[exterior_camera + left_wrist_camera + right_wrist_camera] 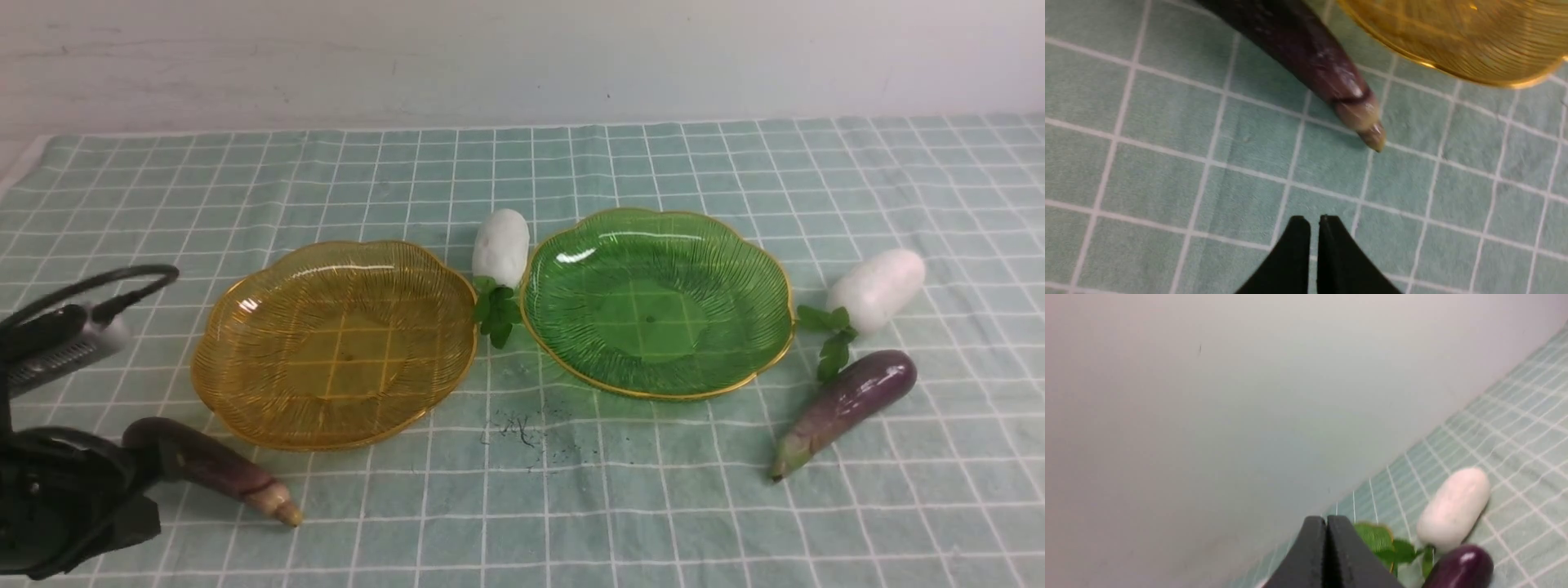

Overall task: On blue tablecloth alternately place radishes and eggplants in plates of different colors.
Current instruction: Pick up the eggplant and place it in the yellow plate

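Observation:
Two plates rest on the blue tablecloth (653, 506): an amber plate (335, 343) to the left and a green plate (657, 302) to the right, both empty. One radish (500, 245) lies between them, its leaves toward me. Another radish (878, 286) lies right of the green plate, beside an eggplant (849, 400). A second eggplant (216, 469) lies in front of the amber plate, next to my left arm (65, 490). My left gripper (1314, 222) is shut on nothing, short of that eggplant's stem tip (1372, 136). My right gripper (1326, 522) is shut and empty, raised clear of the table.
A pale wall (522, 57) runs along the cloth's far edge. A small dark smudge (518, 429) marks the cloth in front of the gap between the plates. A black cable (98, 286) loops over my left arm.

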You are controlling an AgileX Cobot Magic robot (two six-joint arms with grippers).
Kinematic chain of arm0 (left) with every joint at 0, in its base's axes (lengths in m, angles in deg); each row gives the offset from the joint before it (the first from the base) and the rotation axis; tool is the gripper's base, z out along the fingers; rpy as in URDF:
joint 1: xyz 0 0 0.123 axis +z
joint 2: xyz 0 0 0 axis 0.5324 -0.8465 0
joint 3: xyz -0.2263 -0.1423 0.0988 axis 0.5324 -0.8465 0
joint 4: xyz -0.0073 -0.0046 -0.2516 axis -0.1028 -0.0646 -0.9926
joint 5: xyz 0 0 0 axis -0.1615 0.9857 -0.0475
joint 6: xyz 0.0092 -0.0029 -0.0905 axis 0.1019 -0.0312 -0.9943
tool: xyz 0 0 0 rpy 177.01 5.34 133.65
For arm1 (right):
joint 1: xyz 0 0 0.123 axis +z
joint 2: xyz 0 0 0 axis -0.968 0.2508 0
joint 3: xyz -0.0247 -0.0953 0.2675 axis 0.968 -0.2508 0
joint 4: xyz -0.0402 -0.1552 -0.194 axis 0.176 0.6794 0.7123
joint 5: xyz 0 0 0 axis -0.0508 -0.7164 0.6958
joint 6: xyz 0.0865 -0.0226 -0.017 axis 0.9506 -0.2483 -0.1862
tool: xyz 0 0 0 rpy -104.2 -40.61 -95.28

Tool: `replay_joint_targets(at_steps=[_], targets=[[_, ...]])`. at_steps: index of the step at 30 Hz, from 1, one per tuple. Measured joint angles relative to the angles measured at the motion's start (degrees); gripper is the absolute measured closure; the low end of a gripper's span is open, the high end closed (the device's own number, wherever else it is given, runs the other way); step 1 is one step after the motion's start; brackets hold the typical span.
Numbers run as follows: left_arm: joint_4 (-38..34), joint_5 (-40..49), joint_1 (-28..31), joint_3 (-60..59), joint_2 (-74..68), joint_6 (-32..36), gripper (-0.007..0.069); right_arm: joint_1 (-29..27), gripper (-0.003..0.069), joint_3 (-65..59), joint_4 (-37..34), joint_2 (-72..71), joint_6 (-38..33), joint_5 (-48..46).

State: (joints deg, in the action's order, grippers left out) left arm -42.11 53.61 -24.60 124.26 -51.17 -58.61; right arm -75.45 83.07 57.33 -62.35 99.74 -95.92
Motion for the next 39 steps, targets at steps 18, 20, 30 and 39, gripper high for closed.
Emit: replay_joint_targets(at_steps=[18, 20, 30, 39], targets=[[-30.0, -16.52, 11.54, 3.62, -21.06, 5.04, 0.0351, 0.86, 0.0673, 27.65, 3.41, 23.38, -25.32, -34.94], [-30.52, -16.58, 11.54, 3.59, -22.79, 5.04, 0.0272, 0.86, 0.0673, 27.65, 3.41, 23.38, -25.44, -35.0], [-35.94, -19.38, 11.54, 3.76, -27.88, 5.77, 0.0106, 0.86, 0.0673, 27.65, 3.36, 23.38, -25.55, -34.81], [-48.71, -20.79, 11.54, 3.87, -28.76, 18.57, 0.0104, 0.86, 0.0673, 27.7, 2.7, 23.38, -25.55, -33.56]])
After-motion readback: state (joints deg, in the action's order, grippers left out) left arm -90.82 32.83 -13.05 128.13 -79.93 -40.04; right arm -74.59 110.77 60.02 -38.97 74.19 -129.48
